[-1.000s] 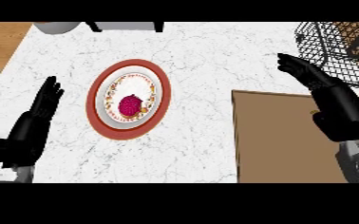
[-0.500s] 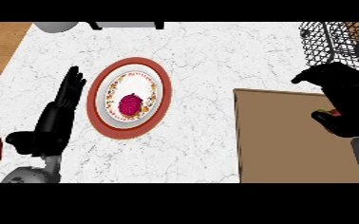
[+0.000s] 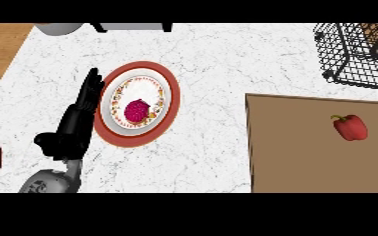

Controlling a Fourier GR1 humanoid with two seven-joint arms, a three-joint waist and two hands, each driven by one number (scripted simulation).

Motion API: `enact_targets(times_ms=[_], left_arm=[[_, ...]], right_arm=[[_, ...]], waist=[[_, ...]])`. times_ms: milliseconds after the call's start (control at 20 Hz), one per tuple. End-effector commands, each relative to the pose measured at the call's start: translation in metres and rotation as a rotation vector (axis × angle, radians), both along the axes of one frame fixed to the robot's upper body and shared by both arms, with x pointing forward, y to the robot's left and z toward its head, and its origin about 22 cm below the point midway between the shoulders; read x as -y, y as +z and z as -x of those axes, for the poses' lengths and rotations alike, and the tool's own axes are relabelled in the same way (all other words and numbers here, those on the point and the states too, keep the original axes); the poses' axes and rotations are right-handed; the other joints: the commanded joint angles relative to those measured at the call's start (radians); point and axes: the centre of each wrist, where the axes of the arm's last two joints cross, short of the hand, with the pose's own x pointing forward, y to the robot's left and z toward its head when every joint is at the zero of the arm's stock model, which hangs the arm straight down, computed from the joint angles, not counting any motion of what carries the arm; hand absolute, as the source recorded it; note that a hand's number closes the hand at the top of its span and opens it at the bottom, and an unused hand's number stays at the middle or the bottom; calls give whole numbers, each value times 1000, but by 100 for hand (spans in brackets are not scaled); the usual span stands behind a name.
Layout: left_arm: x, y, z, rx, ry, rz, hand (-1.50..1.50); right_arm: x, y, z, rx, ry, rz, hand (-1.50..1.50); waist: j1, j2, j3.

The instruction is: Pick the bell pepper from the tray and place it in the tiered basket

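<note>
While the left hand (image 3: 74,122) lies straight-fingered beside the plate (image 3: 167,97), the pepper (image 3: 351,127) sits near the tray's (image 3: 295,150) right edge, basket (image 3: 347,55) beyond.

Red-rimmed plate (image 3: 168,82) on marble counter (image 3: 214,60)

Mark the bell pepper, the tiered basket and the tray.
bell pepper (image 3: 351,127), head view, middle of its red body.
tiered basket (image 3: 347,55), head view, black wire wall.
tray (image 3: 295,145), head view, bare brown surface.
</note>
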Motion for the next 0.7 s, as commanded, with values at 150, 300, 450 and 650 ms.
enact_targets(times_ms=[150, 300, 450, 650], left_arm=[[12, -8, 0, -21, 15, -14, 0], [19, -7, -1, -23, 8, 5, 0], [16, -11, -3, -38, 17, -3, 0], [20, -5, -8, -20, 26, 0, 0]], right_arm=[[20, 141, 20, 325, 133, 430, -150], [3, 183, 36, 461, 116, 585, -150], [-19, 209, 54, 566, 114, 740, -150], [-38, 211, 72, 634, 114, 875, -150]], waist=[[-15, -18, 0], [-14, -19, 1], [-18, -17, 1], [-26, -15, 3]])
